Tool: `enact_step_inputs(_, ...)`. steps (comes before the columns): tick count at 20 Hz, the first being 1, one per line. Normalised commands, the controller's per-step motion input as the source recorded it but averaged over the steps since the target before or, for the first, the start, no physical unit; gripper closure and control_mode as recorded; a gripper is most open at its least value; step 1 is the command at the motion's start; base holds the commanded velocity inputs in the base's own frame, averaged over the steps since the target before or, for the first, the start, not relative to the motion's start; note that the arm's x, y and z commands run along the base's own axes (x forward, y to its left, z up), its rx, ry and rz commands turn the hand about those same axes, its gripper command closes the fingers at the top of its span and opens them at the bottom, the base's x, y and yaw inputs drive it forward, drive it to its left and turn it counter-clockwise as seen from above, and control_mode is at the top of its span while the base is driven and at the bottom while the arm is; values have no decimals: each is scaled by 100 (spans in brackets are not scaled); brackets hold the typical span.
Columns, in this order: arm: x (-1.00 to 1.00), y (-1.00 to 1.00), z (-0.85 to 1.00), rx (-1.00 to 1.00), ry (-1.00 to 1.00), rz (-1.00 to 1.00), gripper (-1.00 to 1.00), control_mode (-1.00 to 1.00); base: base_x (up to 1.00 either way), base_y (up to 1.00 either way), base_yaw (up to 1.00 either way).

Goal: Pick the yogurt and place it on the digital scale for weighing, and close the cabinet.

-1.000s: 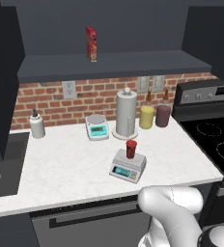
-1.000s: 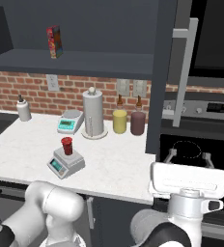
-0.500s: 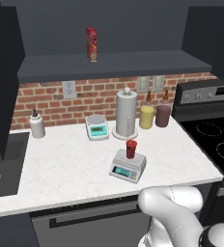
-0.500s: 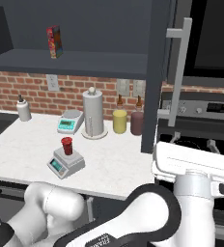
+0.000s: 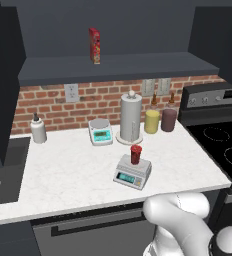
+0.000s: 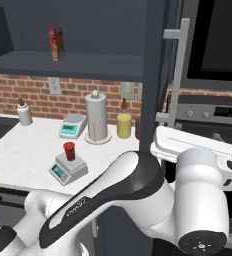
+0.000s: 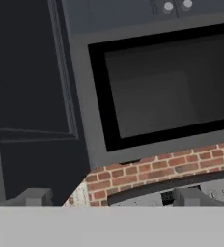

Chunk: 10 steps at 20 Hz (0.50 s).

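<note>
The yogurt (image 5: 135,154) already stands upright on the platform of the scale (image 5: 132,172), which sits near the front of the counter (image 5: 63,175), so the weighing half looks done to me and the cabinet is what remains. Its right door (image 6: 155,75) hangs open, edge-on to the right base view, with the silver handle (image 6: 177,75) on its far face. My hand is raised just right of that door, near the handle's lower end, and my hand camera looks past the door panel (image 7: 32,91) at the microwave (image 7: 157,82) and the brick wall (image 7: 157,169) beneath it. My fingers (image 7: 36,197) are spread apart with nothing between them. To close the door well, I judge I should press flat on its outer face near the handle side, far from the hinge, and sweep in an arc that follows the swing rather than pushing straight. I would keep my elbow high and clear of the paper towel roll (image 6: 96,117) and the jars (image 6: 124,125) behind the door, and stay off the scale so the yogurt is not jolted. The left door's state I cannot tell.
</note>
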Motion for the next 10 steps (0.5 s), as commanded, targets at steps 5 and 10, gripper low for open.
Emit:
enact_step_inputs(5, 11, 62, 31, -15, 6, 0, -100, -100, 0, 0, 0)
enact_step_inputs(10, 27, 91, 13, -16, -9, 0, -100, -100, 0, 0, 0)
